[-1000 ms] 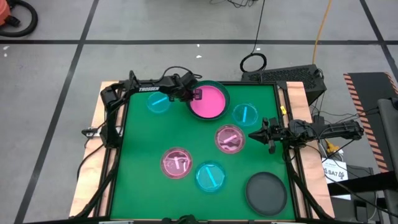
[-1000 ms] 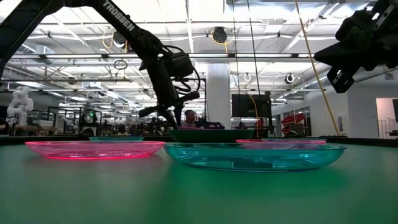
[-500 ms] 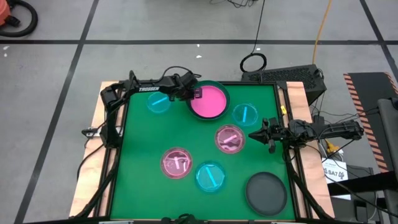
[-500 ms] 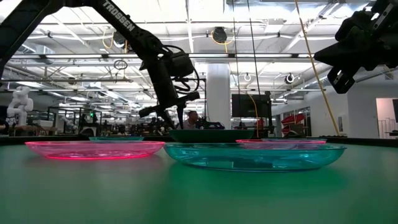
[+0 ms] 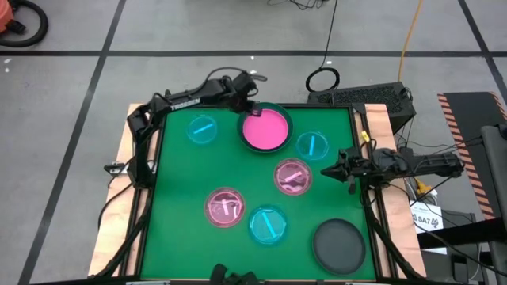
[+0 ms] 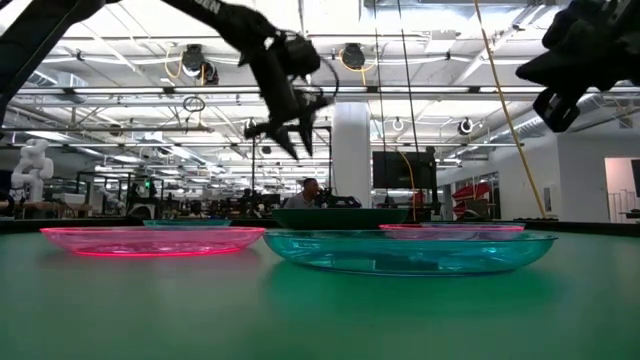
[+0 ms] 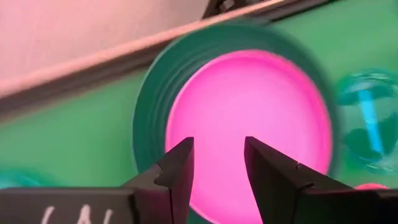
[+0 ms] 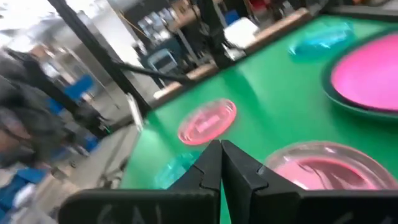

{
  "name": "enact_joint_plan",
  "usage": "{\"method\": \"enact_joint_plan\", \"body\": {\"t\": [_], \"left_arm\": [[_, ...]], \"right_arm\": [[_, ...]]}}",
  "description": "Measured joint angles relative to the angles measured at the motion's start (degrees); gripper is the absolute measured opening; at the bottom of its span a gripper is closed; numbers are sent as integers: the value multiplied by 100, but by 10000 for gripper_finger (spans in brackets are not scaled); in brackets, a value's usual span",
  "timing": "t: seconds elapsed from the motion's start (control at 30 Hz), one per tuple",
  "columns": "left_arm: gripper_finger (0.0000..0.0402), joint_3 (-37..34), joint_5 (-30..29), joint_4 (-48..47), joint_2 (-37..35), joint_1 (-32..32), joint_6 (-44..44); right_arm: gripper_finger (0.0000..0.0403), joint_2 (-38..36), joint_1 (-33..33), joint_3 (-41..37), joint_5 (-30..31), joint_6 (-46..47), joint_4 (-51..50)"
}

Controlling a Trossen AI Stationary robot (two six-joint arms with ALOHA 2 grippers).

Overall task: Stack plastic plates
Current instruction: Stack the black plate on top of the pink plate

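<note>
My left gripper (image 7: 217,163) hangs above the hot pink plate (image 5: 264,130) — fingers parted, nothing between them. That plate sits inside a dark green-grey plate (image 7: 149,112) at the desk's far edge. My right gripper (image 8: 221,163) waits over the desk's right edge, fingers pressed together, empty.

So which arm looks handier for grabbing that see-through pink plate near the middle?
Probably the right: the right gripper, fingers shut, hovers beside that translucent pink plate, while the left gripper is above the hot pink plate.
</note>
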Motion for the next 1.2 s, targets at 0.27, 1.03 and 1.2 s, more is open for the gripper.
{"method": "enact_joint_plan", "body": {"t": [0.27,1.03,1.2], "left_arm": [[147,1418,510,-1160,-7,-284,1375],[147,1824,851,-1411,5,-3573,2038],[147,1754,517,-1722,-72,-3815,1852]], "right_arm": [[1,775,9,1320,-279,517,-1620],[0,4229,687,4142,-1742,2900,-3727],[0,4412,1403,4142,-1318,3070,-3836]]}}
